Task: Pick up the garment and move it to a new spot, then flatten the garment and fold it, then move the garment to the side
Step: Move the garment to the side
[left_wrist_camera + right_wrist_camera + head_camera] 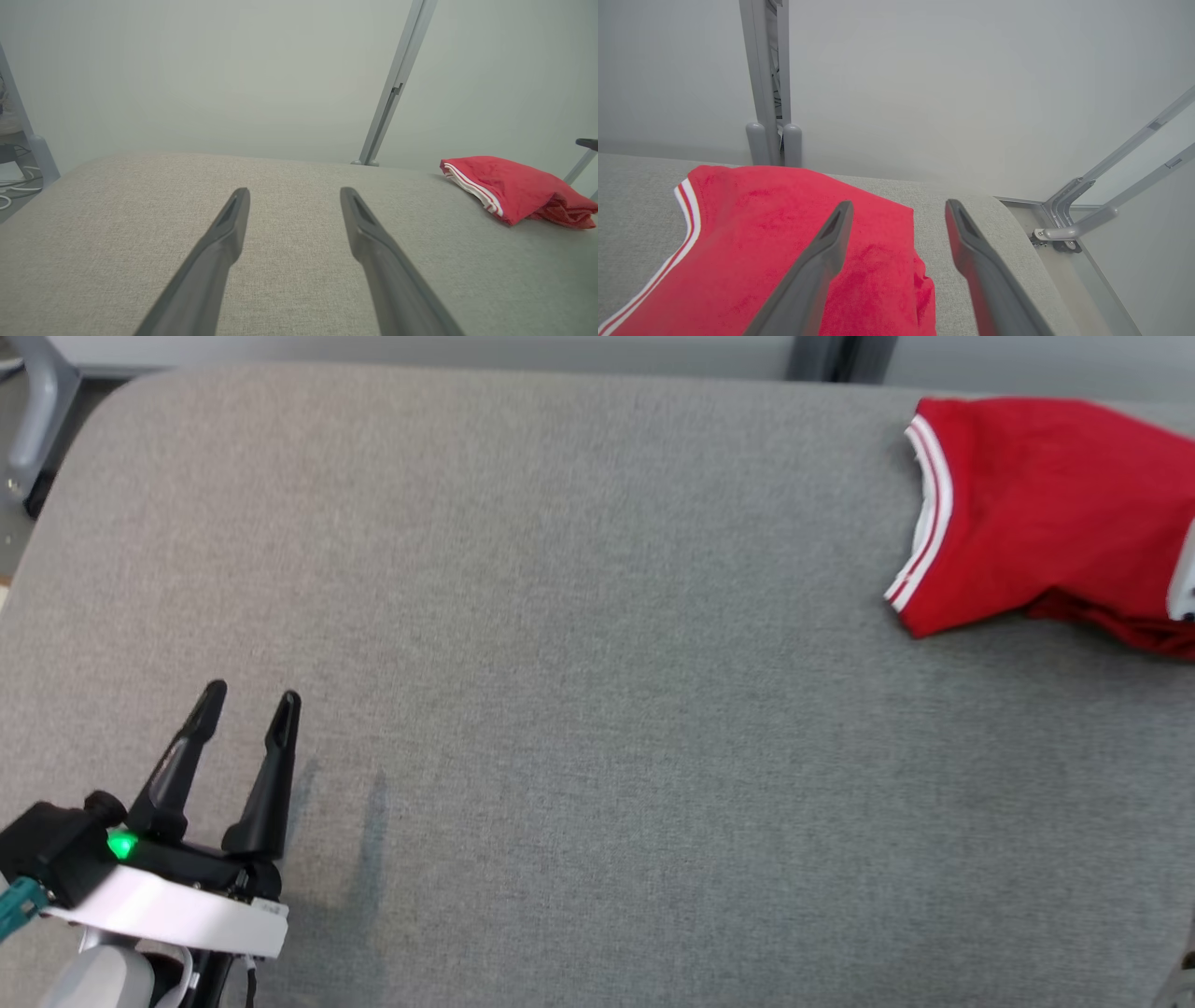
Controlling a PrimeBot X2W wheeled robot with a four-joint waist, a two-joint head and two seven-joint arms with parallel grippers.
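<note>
**Garment folded at far right; both grippers open**

Near left: the left gripper [253,693] hovers over the table [597,728], its fingers spread with nothing between them. Its shadow falls just beside it, but it sits well clear of the surface, not touching. Judgement: it is parked clear of the work so it cannot snag cloth.

Table: grey woven cover, matte, fine grain, rounded corners. Judgement: it looks grippy enough that laid cloth stays put rather than slides.

Far right: the garment [1046,495] lies on the table near the far right corner, well apart from the left gripper. It is a compact folded stack of soft red knit, slightly napped up close. White trim [934,485] with thin red stripes runs along its left edge. The lower layers bulge out wrinkled on the near side, so the fold is loose, not crisp.

The right gripper [899,203] is over the garment's right part, fingers wide apart and nothing pinched. One finger is over red cloth, the other over bare table by the right edge. Whether the tips touch cannot be told.

Judgement: the garment rests under its own weight, and the move to the side looks done or nearly so. Risk: a finger dragging the top layer if it dips on withdrawal.

Far: a plain pale wall [971,70] and a grey metal post [768,70] behind the table.
</note>
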